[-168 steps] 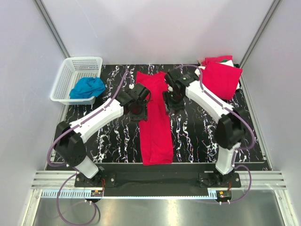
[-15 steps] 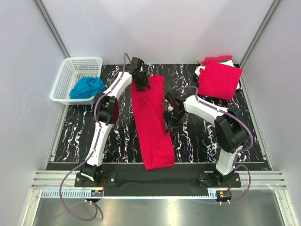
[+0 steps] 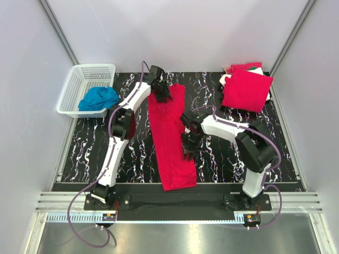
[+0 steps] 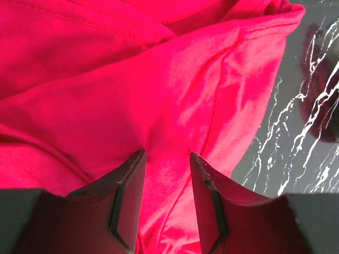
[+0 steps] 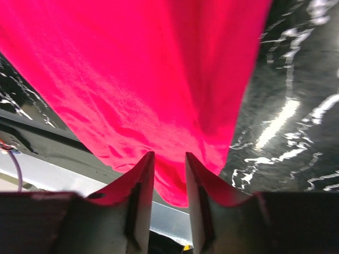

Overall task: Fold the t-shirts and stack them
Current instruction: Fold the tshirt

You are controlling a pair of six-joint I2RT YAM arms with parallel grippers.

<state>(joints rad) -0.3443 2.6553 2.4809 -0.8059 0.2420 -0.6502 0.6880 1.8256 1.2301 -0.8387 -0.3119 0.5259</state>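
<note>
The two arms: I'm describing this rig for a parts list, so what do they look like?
The left arm and the right arm are built alike: smooth white links joined by bulky black joints. A thin purple cable runs along each one. The left gripper and the right gripper each have two dark, flat, wedge-shaped fingers.

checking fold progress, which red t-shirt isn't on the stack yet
The red cotton t-shirt lying as a long narrow strip in the middle; the other red t-shirt sits folded atop the far-right pile.
</note>
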